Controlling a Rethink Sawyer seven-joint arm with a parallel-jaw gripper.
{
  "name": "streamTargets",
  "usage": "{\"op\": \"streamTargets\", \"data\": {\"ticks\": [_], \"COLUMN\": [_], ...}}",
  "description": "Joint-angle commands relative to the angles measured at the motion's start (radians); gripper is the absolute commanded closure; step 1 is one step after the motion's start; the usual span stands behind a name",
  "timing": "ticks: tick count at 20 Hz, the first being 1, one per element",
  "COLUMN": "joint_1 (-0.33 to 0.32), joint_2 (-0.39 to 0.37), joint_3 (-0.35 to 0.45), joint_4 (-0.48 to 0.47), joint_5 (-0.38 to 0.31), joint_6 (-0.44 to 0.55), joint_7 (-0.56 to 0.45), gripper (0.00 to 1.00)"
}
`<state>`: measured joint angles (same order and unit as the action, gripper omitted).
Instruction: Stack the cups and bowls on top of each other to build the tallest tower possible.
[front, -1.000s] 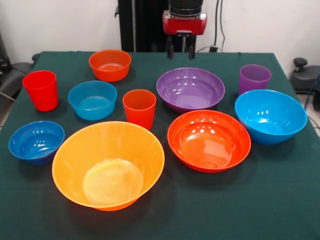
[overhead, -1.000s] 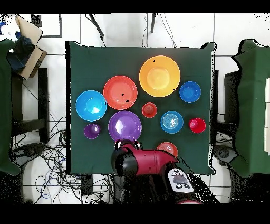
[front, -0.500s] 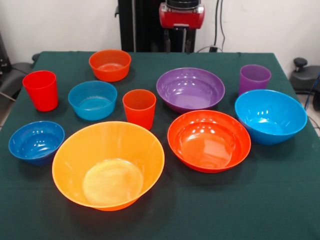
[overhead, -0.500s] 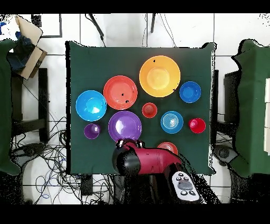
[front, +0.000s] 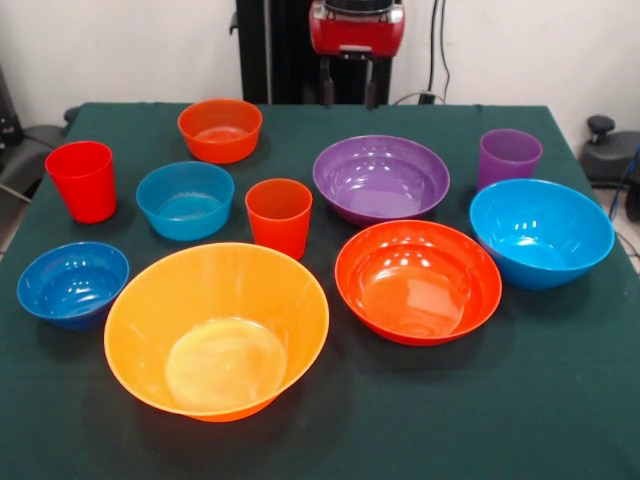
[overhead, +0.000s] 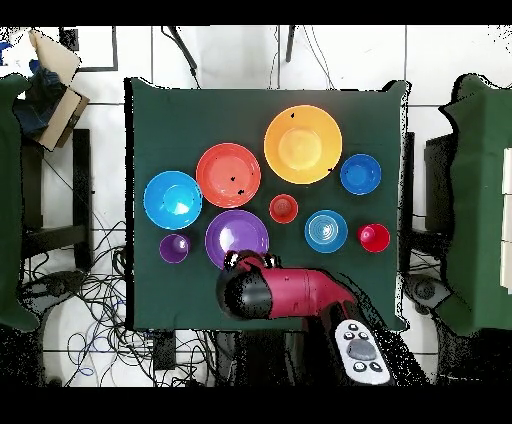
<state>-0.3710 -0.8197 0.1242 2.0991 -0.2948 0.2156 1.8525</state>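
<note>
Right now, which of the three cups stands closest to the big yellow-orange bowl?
The orange-red cup, just behind the yellow-orange bowl's rim; the red cup and purple cup stand near opposite table edges.

I see 10 pieces, each standing alone on table (front: 560, 400). Front row, left to right: left small bowl (front: 72, 283), biggest bowl (front: 216, 330), near large bowl (front: 418, 281), right large bowl (front: 541, 232). Behind them, left to right: left cup (front: 82, 180), middle small bowl (front: 185, 199), centre cup (front: 279, 216), rear large bowl (front: 381, 178), right cup (front: 509, 157). Back small bowl (front: 220, 129) farthest, behind middle small bowl.
</note>
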Motion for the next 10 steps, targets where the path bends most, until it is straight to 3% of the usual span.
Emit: {"op": "streamTargets", "data": {"ticks": [1,10], "joint_1": [0.047,0.061], "joint_2": [0.105,0.193], "joint_3": [0.035,-0.017], "joint_4": [-0.161,-0.204], "joint_5": [0.002,-0.007], "joint_6": [0.012,-0.025], "joint_7": [0.077,0.108], "gripper": [0.00,0.00]}}
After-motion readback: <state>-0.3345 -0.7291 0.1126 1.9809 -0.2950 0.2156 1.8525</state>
